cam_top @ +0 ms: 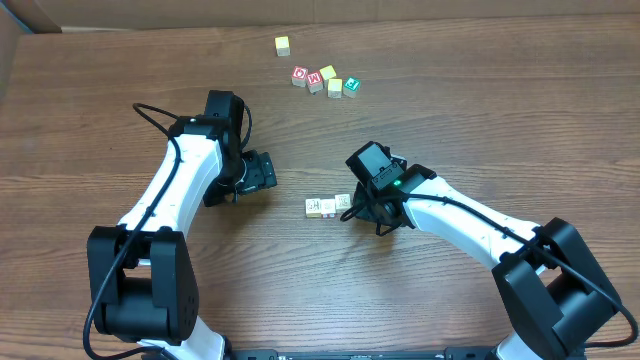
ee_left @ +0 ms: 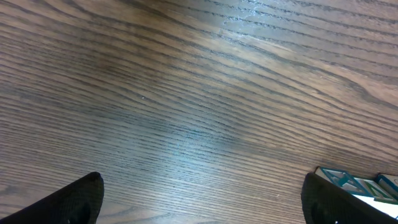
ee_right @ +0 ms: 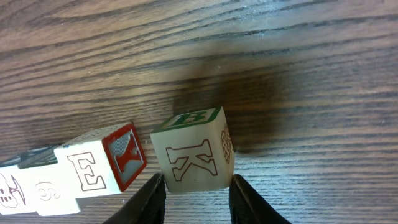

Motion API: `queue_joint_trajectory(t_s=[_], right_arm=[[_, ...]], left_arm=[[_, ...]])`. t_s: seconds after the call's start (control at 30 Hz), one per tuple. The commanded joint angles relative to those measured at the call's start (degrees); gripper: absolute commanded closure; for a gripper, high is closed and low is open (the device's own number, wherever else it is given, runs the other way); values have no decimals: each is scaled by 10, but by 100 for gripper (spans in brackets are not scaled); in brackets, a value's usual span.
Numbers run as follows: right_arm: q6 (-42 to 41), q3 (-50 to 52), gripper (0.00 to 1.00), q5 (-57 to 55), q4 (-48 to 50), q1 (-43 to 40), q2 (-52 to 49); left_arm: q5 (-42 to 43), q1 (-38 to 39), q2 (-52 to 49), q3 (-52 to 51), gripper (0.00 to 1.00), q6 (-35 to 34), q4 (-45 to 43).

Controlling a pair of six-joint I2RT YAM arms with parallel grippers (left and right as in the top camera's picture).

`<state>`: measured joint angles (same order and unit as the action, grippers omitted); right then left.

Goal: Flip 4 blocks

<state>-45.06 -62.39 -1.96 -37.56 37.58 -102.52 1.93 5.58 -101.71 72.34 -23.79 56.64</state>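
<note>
**K block pinched, turn not yet made**

The K block (ee_right: 196,155) sits at the right end of the short row of blocks (cam_top: 322,207) near the middle of the table (cam_top: 450,120). Its K face is toward the wrist camera and a green B face is on top. It looks slightly tipped, with a dark shadow behind it, but you cannot tell from here whether it is clear of the wood.

Your right gripper (ee_right: 198,184) has it pinched, one finger low on each side face. I judge this to be the grasp stage of one flip. The next move calls for opening the right gripper to let go of the block, then closing it again.

Watch the neighbour: the E block (ee_right: 93,168), with a red Y on its side, stands just beside the K block across a narrow gap. Two more pale blocks run on to its left (a turning corner could nudge the whole row).

Your left gripper (ee_left: 200,190) is spread wide and holds nothing. It hovers over bare wood near the row's other end, and a teal-patterned cube edge (ee_left: 357,182) shows in the corner of its view.

The loose cubes (cam_top: 325,80) at the far side are well apart and no obstacle.
</note>
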Motion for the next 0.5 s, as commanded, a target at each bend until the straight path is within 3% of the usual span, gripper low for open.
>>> queue_joint_trajectory(t_s=[0.0, 0.47], right_arm=[[19, -9, 66, -2, 0, -1, -2], [80, -53, 60, 50, -53, -22, 42]], left_arm=[[0, 1, -6, 8, 7, 0, 1], [1, 1, -15, 0, 8, 0, -6]])
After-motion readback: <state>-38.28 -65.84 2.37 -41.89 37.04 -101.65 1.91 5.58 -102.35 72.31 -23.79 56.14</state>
